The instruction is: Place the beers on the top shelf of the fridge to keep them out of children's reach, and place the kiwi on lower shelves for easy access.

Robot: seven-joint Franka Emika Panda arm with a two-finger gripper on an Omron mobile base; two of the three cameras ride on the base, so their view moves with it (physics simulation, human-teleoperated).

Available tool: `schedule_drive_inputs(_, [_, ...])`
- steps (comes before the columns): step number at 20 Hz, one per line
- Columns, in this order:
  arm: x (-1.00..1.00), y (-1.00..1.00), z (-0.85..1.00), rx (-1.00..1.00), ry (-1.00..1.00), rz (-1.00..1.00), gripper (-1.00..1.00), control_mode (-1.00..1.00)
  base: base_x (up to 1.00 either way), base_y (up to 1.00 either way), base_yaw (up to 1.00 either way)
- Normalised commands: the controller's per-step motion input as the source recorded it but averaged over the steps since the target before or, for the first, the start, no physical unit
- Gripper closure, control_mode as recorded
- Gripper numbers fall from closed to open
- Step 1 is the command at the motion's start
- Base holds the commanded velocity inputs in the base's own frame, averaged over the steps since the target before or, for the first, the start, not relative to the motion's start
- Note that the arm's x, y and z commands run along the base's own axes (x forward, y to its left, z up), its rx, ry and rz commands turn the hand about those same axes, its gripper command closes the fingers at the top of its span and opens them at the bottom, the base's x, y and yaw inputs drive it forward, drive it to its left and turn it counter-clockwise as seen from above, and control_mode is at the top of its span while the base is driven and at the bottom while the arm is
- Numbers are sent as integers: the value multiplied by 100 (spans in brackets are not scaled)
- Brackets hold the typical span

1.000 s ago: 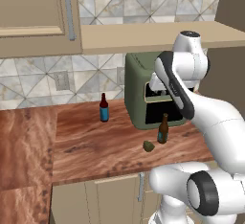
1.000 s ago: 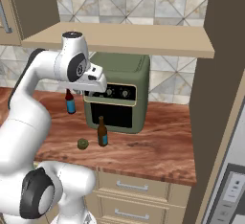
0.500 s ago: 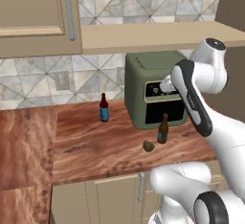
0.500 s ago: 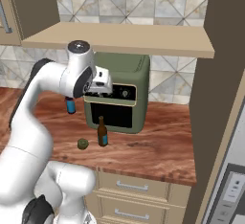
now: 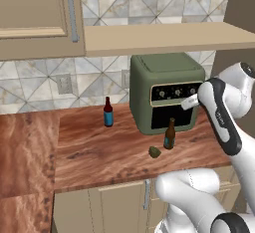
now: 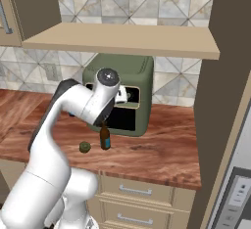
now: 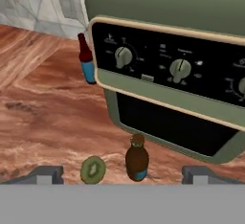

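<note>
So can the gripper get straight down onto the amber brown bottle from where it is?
Probably yes. The gripper is open and the amber brown glass bottle stands upright between its fingertips' line of sight. The halved green kiwi sits apart beside it, and the squat green oven is behind.

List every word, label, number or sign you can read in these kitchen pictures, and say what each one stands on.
No text can be read as words or numbers.
Green oven: small pale marks above and around its knobs, too small and blurred to read.
Maroon bottle: plain blue label, no lettering to be made out.
Amber bottle: blue label, no lettering to be made out.
Fridge panel: small dark marks, too blurred to read.
</note>
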Motion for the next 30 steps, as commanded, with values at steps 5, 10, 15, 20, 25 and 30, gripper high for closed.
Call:
schedule_drive_inputs(5, [0, -31, -33, 2, 0, 30, -100, -100, 0, 0, 0])
schedule_drive_inputs(10, [0, -11, -38, 0, 0, 27, -100, -100, 0, 0, 0])
schedule_drive_inputs(15, [0, 0, -51, 0, -5, 21, -100, -100, 0, 0, 0])
schedule_drive_inputs(20, [0, 0, -51, 1, -11, 14, -100, -100, 0, 0, 0])
schedule_drive_inputs(25, [0, 0, -31, 3, -9, 11, -100, -100, 0, 0, 0])
schedule_drive_inputs(30, [2, 0, -12, 2, -3, 7, -100, -100, 0, 0, 0])
